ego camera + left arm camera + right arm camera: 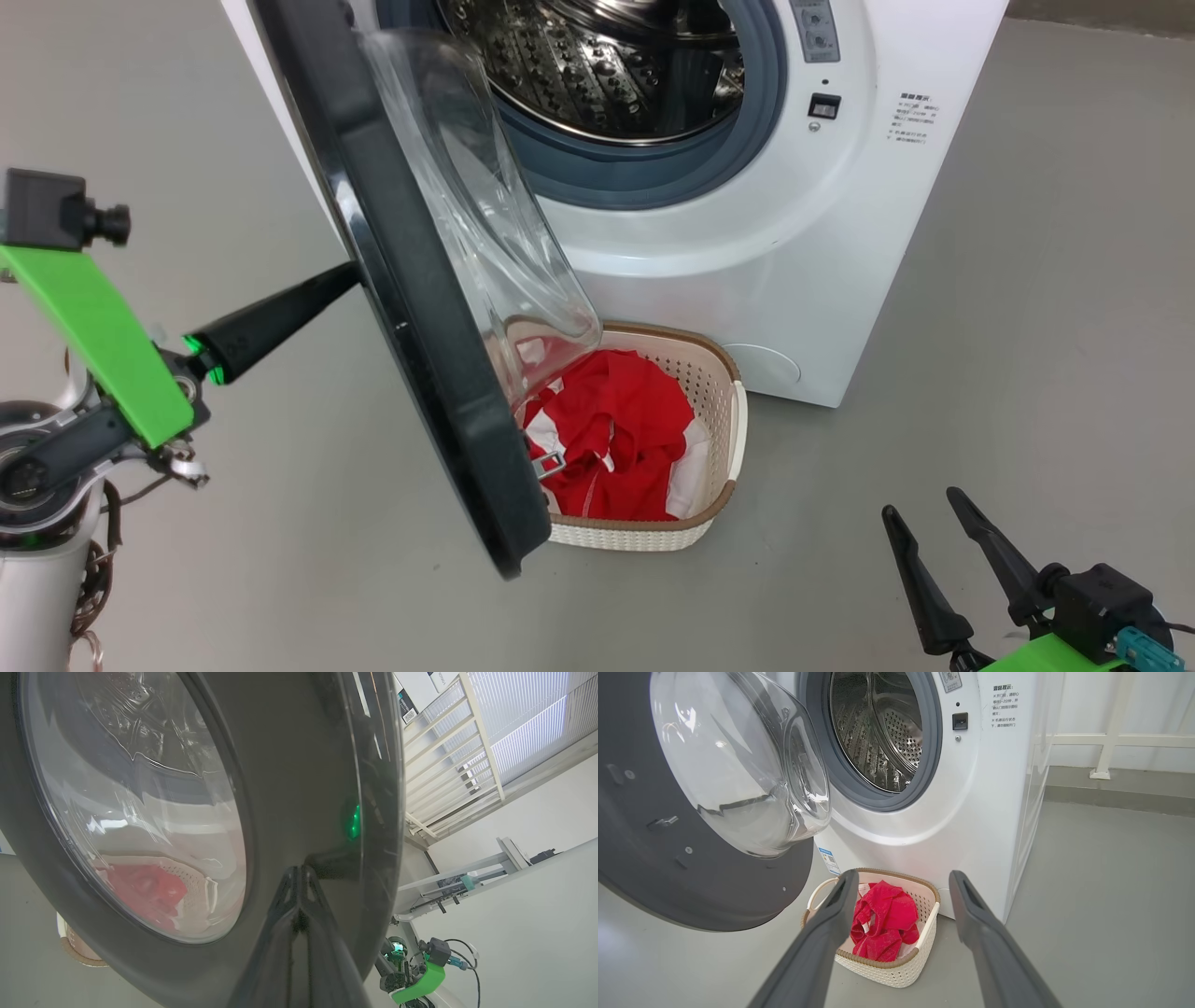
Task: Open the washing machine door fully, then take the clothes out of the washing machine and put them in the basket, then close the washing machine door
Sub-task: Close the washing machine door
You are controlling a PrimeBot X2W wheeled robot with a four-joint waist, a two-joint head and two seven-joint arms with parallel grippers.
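The washing machine (794, 280) stands with its door (411, 308) swung partly open, and the steel drum (607, 65) shows no fabric. Red clothes (616, 439) lie in the cream basket (635, 539) on the floor below the opening. My left gripper (347, 273) is shut, its tips against the door's outer black face; the left wrist view shows the gripper (299, 870) touching the door (289, 788). My right gripper (920, 502) is open and empty at the lower right, away from the machine. In the right wrist view the right gripper (903, 877) points at the basket (887, 970) and clothes (882, 919).
Grey floor (1027, 373) spreads right of the machine and in front of the basket. A white railing (1111, 737) runs along the wall behind the machine's right side. The door's lower edge (513, 560) overhangs the basket's left side.
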